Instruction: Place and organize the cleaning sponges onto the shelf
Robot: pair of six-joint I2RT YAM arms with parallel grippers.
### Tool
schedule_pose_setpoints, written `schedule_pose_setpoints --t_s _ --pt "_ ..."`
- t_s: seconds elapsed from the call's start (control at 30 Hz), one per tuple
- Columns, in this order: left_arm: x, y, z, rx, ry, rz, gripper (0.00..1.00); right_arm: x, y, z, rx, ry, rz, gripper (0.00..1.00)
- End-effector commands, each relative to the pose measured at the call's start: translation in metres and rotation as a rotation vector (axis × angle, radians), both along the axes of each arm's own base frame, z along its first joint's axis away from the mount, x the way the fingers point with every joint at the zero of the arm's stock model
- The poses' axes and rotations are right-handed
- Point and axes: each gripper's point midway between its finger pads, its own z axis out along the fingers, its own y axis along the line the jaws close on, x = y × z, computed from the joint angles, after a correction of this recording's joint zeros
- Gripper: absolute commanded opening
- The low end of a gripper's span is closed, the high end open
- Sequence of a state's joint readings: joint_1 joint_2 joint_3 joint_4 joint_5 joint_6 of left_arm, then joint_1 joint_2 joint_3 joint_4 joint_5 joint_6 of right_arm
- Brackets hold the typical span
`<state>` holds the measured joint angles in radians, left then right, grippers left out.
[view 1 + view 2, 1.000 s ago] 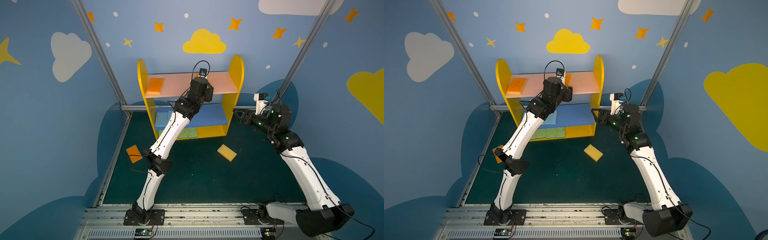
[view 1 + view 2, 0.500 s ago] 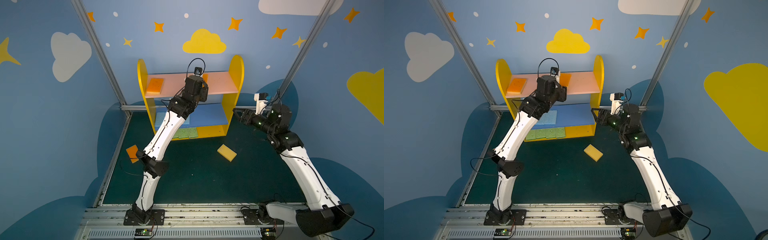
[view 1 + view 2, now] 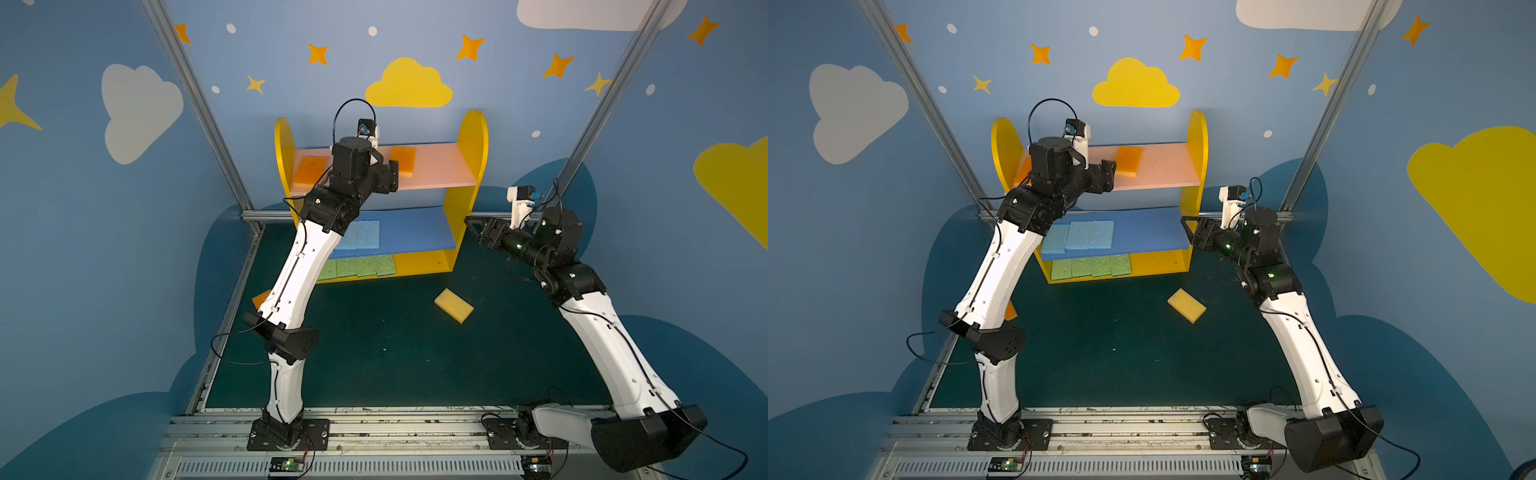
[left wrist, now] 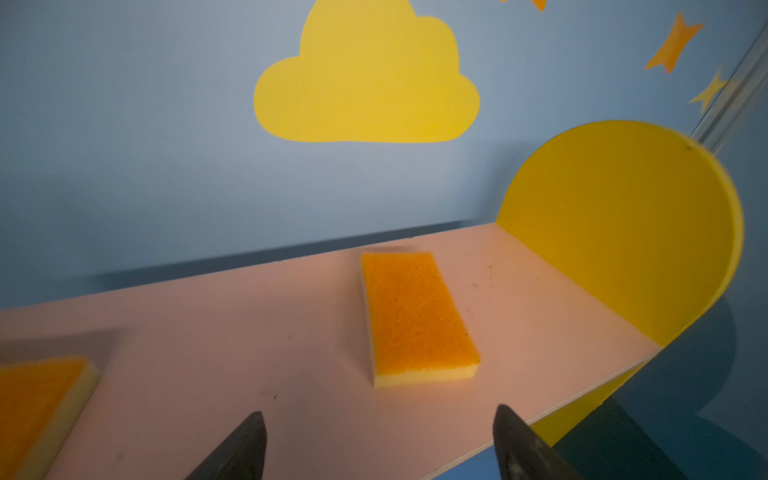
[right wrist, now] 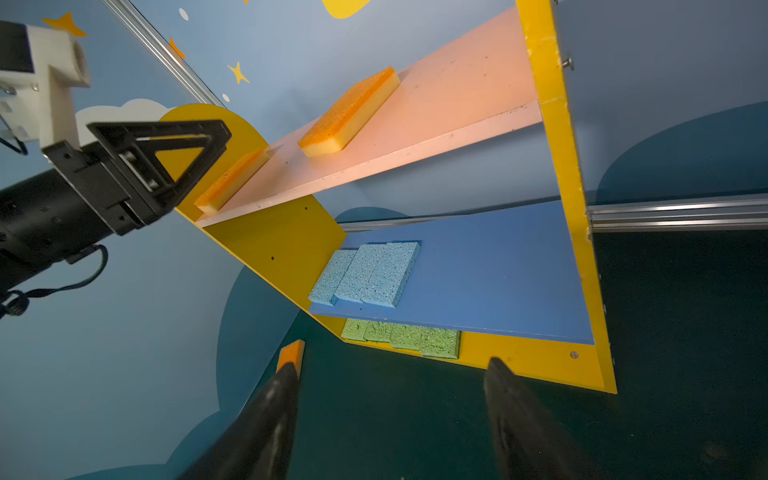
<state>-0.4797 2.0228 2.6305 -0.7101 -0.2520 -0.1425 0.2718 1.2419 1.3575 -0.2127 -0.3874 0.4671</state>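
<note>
Likely light, soft and springy, the yellow-faced sponge [image 3: 454, 305] lying on the surface [image 3: 374, 365] wants a gentle pinch across its narrow width. The left tool [image 4: 379, 413] hangs released, empty, before an orange sponge [image 4: 415, 316] on the shelf [image 4: 623, 232]; the right tool [image 5: 392, 365] is released too.

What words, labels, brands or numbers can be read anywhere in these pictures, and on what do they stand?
None can be read.
The sponges and the shelf show no print.
The wall has only painted clouds and stars.
Any marking on the small circuit boards at the front rail is too small to read.
</note>
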Motion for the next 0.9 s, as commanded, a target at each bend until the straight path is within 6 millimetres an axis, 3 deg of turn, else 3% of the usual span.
schedule_pose_setpoints --t_s 0.0,0.37,0.57,0.87 --pt "-0.001 -0.024 0.003 -0.039 0.001 -0.119 0.88 -0.002 0.002 0.012 0.008 -0.034 0.013 0.71" --pt "0.034 -0.036 -0.026 -0.137 0.049 -0.141 0.87 -0.002 0.0 0.007 -0.021 -0.027 0.003 0.71" --pt "0.051 -0.031 -0.031 -0.189 0.047 -0.114 0.79 0.0 -0.002 0.003 -0.035 -0.024 -0.003 0.71" --pt "0.061 -0.037 -0.064 -0.164 0.12 -0.125 0.66 0.002 -0.001 0.0 -0.041 -0.018 -0.007 0.7"
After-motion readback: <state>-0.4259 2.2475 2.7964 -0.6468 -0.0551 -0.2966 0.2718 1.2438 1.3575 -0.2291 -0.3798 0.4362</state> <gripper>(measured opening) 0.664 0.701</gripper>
